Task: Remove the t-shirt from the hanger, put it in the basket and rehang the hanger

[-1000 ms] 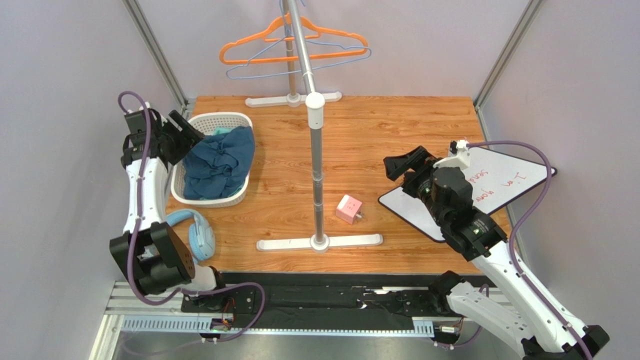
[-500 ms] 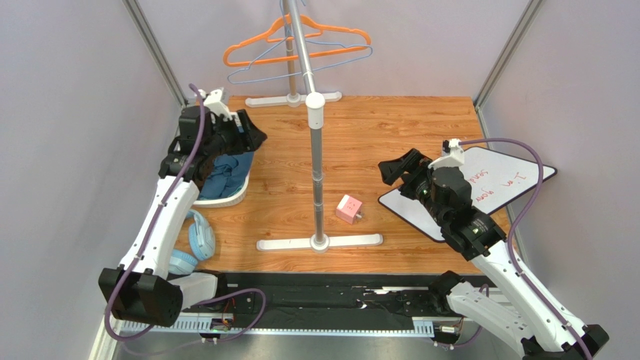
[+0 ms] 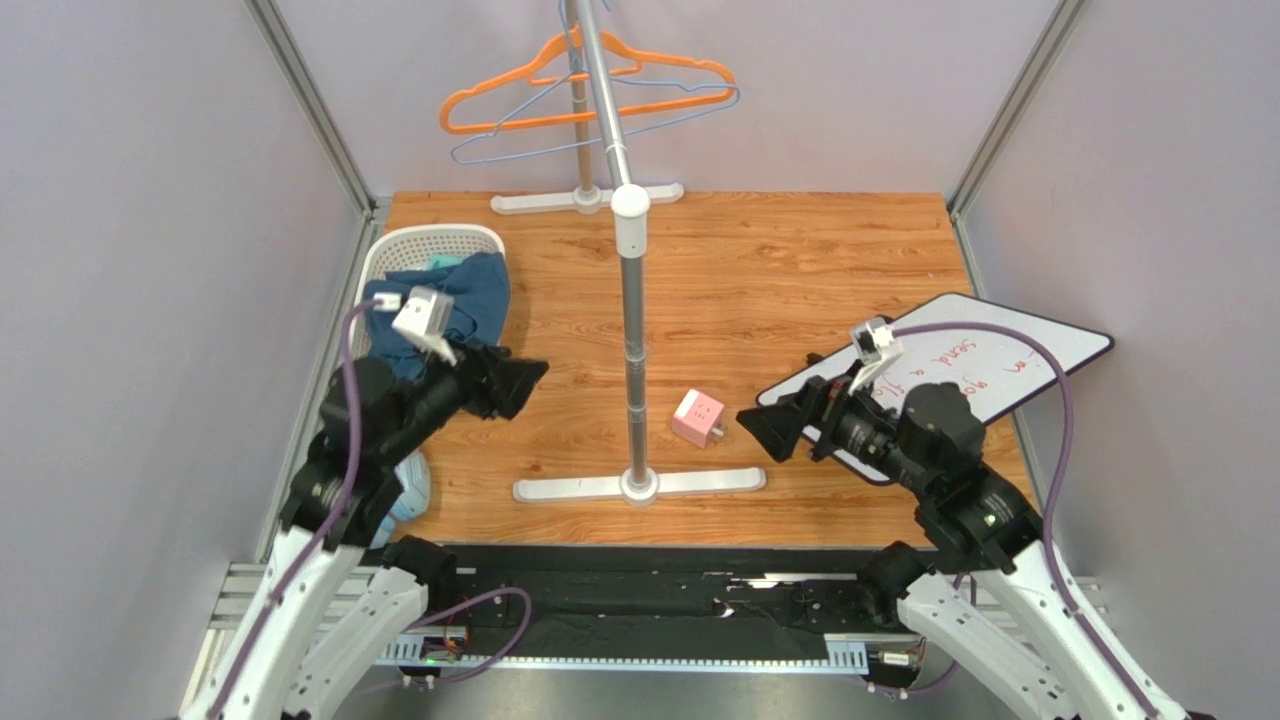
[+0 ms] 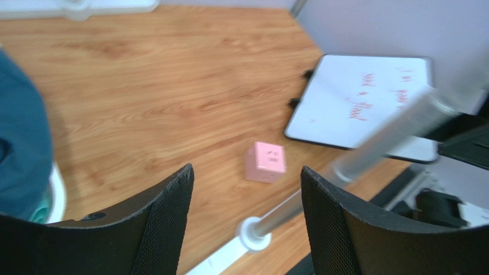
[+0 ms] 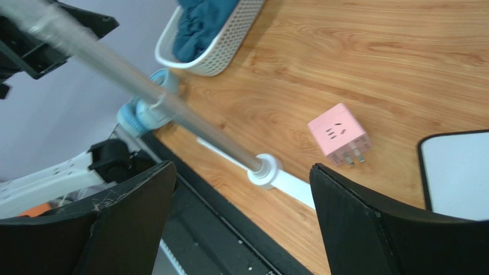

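Observation:
The dark teal t-shirt point(image 3: 451, 308) lies bunched in the white basket point(image 3: 436, 237) at the left, off the hangers. An orange hanger point(image 3: 586, 75) and a thin grey-blue hanger point(image 3: 601, 132) hang bare on the rack's top bar. My left gripper point(image 3: 519, 386) is open and empty, just right of the basket, high over the table. In the left wrist view point(image 4: 247, 223) the shirt point(image 4: 20, 149) shows at the left edge. My right gripper point(image 3: 759, 432) is open and empty, right of the rack's near foot. The right wrist view point(image 5: 244, 220) shows the shirt point(image 5: 201, 23) in the basket point(image 5: 229, 51).
The rack's pole point(image 3: 637, 345) and near foot point(image 3: 639, 485) stand mid-table between the arms. A pink plug cube point(image 3: 697, 417) lies right of the pole. A whiteboard point(image 3: 977, 360) lies at the right. Blue headphones point(image 3: 409, 488) sit under the left arm.
The left arm has swung up from over the basket toward the near edge, its gripper now right of the basket. The right arm has drawn back, its gripper moving left toward the rack's foot.

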You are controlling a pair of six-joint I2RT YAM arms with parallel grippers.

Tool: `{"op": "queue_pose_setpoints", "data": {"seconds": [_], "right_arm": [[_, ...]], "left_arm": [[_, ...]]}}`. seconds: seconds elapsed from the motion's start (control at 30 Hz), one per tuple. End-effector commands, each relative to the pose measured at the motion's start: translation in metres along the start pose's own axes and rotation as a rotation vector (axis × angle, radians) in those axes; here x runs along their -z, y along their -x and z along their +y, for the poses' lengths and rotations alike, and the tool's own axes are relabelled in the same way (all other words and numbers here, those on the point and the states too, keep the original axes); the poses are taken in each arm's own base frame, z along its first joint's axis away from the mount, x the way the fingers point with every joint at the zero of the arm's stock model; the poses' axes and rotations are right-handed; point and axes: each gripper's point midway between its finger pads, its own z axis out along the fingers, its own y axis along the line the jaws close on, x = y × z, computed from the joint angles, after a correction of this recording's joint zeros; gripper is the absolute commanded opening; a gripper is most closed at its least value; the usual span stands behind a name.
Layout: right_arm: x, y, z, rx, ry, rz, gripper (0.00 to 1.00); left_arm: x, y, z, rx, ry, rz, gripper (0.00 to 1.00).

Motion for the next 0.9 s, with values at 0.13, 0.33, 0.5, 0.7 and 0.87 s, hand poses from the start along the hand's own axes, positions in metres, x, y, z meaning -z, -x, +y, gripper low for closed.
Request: {"op": "queue_pose_setpoints", "data": {"seconds": [0.13,0.33,0.5,0.7,0.87], "right_arm": [[0.043,-0.035,0.041,0.057,0.321,-0.008,0.96],[0.052,-0.063,0.042,-0.043,0.418,-0.006,0.97],[0.051,-0.094,0.036,-0.115,0.468,0.053,0.97],[0.034,-0.125,0.01,-0.166,0.418,0.097,0.97],[0.015,-0.143,0.0,-0.251,0.444,0.103,0.96]], "left_arm": [[0.073,-0.033,-0.078,0.157,-0.476,-0.122,0.74],[0.081,-0.082,-0.076,0.218,-0.569,-0.068,0.75],[0.079,-0.116,-0.075,0.285,-0.645,0.001,0.75],[0.069,-0.142,-0.071,0.32,-0.681,0.044,0.75],[0.059,-0.163,-0.067,0.373,-0.702,0.069,0.75]]}}
